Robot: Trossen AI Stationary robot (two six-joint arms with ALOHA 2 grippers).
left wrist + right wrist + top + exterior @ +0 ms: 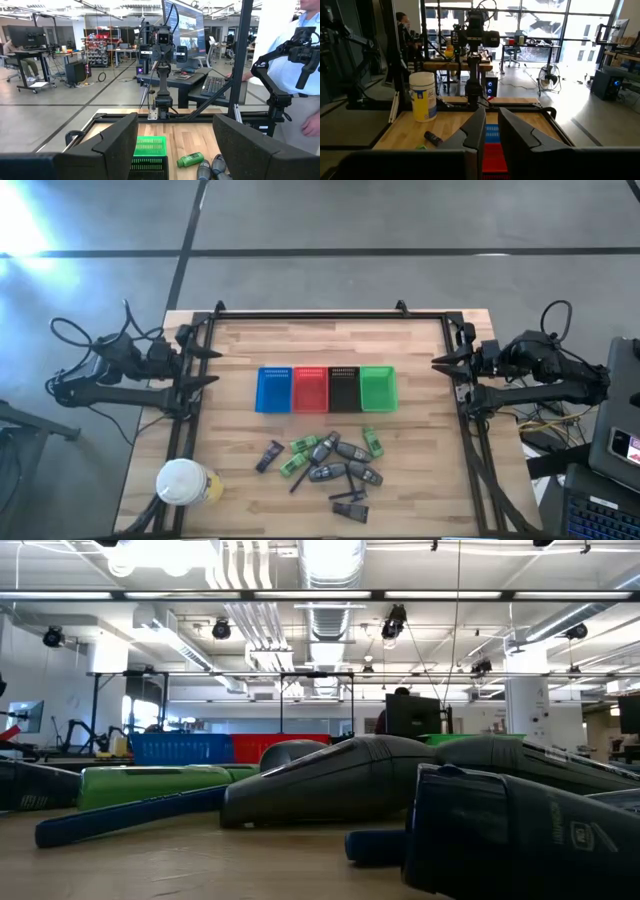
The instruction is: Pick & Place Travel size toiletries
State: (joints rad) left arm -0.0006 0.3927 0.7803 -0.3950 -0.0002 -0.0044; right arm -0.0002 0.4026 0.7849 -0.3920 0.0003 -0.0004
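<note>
Toiletries (330, 465) well apart from pincers.

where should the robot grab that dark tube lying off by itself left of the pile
Grip the dark tube across its middle, from straight above, fingers on its long sides. It lies flat and slanted on the table, apart from the pile, with bare wood on both flanks. The left gripper is nearer.

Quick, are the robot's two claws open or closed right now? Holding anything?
Left gripper: open, holding nothing, at the table's left edge.
Right gripper: open a little, holding nothing, at the table's right edge.
</note>
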